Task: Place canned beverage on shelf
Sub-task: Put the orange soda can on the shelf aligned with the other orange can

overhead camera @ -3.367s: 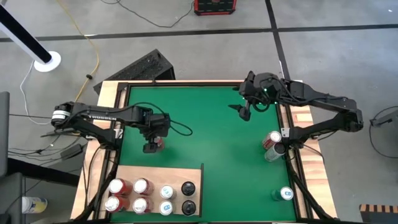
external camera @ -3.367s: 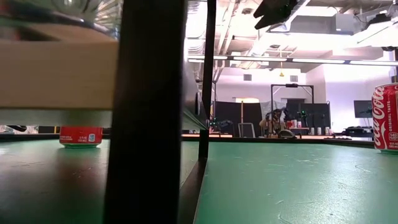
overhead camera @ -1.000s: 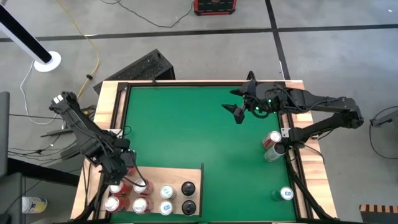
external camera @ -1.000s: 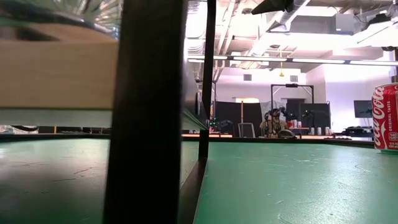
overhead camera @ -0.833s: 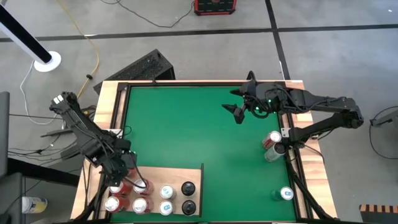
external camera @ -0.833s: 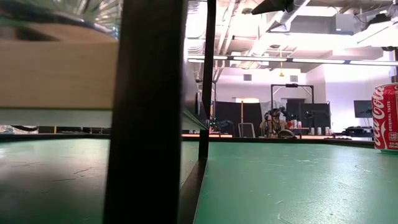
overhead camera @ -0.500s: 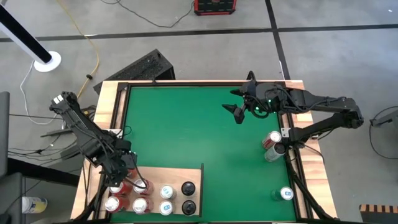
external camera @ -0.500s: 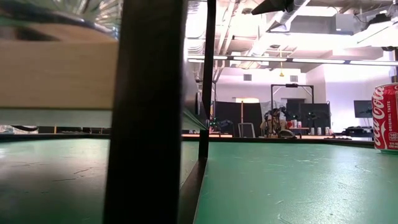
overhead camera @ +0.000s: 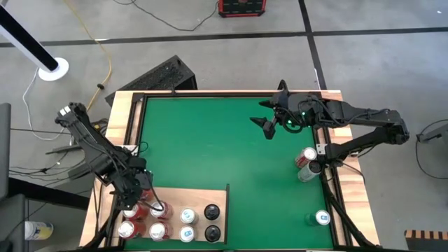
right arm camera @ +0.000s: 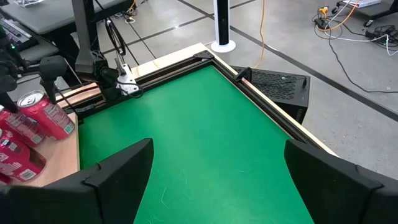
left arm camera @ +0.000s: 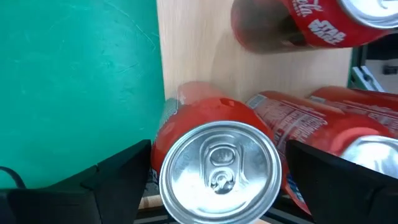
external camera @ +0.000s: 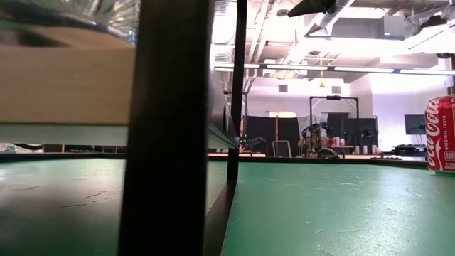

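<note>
On the shelf [overhead camera: 180,199], our left end effector [left arm camera: 214,171] is spreading around the upright red can [left arm camera: 217,165]; we should lift straight up without tipping it.

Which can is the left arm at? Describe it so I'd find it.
Find the green mat, then the pale wooden shelf on the left arm's side, holding cans. It's the upright red can, the only one between the left gripper's dark fingers.
</note>
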`<state>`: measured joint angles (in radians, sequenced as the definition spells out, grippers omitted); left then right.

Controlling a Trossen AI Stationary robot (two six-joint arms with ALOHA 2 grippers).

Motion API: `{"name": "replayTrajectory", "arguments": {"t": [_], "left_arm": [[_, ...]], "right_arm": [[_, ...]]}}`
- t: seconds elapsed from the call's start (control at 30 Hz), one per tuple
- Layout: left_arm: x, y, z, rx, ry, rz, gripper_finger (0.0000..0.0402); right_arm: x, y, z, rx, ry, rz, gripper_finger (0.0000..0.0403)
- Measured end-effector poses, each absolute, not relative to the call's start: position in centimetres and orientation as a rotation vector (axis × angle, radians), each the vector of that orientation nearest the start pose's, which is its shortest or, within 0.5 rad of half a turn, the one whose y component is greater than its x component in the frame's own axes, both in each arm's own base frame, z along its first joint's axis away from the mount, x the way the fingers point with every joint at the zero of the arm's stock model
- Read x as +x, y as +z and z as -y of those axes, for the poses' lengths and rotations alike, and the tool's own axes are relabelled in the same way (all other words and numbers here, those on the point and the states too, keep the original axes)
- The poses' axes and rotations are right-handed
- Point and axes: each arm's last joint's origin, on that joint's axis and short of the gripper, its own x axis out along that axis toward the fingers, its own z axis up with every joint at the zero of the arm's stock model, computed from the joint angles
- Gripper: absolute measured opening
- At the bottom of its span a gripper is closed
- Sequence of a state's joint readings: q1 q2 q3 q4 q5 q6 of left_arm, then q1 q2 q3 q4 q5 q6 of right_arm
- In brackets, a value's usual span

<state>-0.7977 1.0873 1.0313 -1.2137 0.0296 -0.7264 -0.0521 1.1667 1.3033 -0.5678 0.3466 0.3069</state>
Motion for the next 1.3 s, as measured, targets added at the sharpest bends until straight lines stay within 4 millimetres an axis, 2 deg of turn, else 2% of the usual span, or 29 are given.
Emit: {"name": "replayTrajectory", "arguments": {"t": [0.4,0.7,0.77,0.87,1.03,1.3], "left_arm": [[11.4,30.2,10.8,-0.19,-0.238,-1.349,0.0352],[12.2,34.6,9.4,-0.196,-0.224,-1.054,0.0352],[12.5,34.7,9.3,-0.167,-0.204,-1.03,0.0352],[13.3,33.6,9.4,-0.101,-0.19,-1.061,0.0347],[14.9,31.8,9.2,-0.05,-0.2,-1.13,0.0298],[16.0,31.5,8.8,-0.011,-0.287,-1.143,0.0141]], "right_arm": [[23.6,39.9,2.2,0.235,-0.454,-0.365,0.0384],[23.6,40.0,2.3,0.236,-0.458,-0.361,0.0384],[23.6,40.0,2.4,0.237,-0.463,-0.358,0.0384],[23.7,40.1,2.4,0.239,-0.462,-0.351,0.0384],[23.7,40.2,2.4,0.241,-0.459,-0.332,0.0384],[23.7,40.2,2.4,0.241,-0.459,-0.333,0.0384]]}}
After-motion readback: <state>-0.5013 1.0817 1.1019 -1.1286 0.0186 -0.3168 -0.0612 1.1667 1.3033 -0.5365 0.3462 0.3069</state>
